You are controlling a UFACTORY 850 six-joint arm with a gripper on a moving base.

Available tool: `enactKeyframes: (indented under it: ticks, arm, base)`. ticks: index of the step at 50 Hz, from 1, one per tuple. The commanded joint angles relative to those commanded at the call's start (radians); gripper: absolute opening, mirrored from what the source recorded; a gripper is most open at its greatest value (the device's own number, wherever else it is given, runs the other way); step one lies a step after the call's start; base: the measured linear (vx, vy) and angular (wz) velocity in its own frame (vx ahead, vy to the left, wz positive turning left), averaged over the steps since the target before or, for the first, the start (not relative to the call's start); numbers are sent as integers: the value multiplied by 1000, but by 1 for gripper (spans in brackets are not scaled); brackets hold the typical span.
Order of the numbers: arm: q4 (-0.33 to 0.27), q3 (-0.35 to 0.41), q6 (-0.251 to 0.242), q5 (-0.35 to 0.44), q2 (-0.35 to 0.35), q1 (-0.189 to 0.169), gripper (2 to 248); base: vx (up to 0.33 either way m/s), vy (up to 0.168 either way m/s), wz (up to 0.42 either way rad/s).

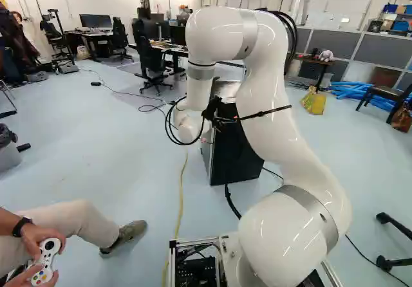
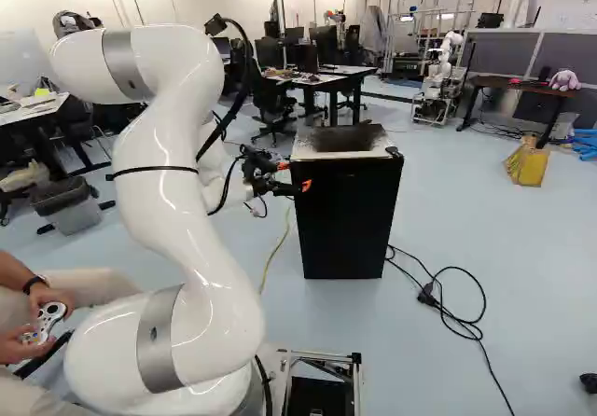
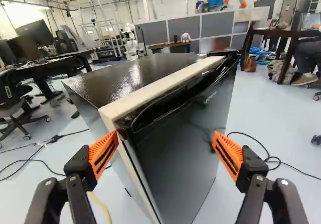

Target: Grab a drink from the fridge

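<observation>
In the right base view my gripper [image 2: 295,175] is at the near top corner of the black fridge [image 2: 343,220], on the side toward the arm. The wrist view shows the gripper [image 3: 165,143] open, with orange pads [image 3: 104,152] wide apart and nothing gripped. Ahead of it stands the fridge, its dark door [image 3: 183,148] looking shut, with a recess along the door's upper edge. The fridge's top corner appears between the two fingers; whether a finger touches it, I cannot tell. The arm partly covers the fridge [image 1: 235,155] in the left base view. No drink is visible.
A seated person's leg and shoe [image 1: 123,237] are close ahead on the left, hands holding a controller [image 1: 45,261]. Black cable [image 2: 457,313] loops beside the fridge; a yellow cable [image 1: 181,197] crosses the floor. Desks and chairs stand behind, with another robot [image 2: 438,76] farther back.
</observation>
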Motion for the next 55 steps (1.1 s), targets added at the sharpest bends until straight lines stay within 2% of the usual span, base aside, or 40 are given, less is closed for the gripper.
enactKeyframes:
  ticks: [55]
  arm:
    - [0, 56, 0, 0, 32, -11, 247]
  base:
    - [0, 0, 0]
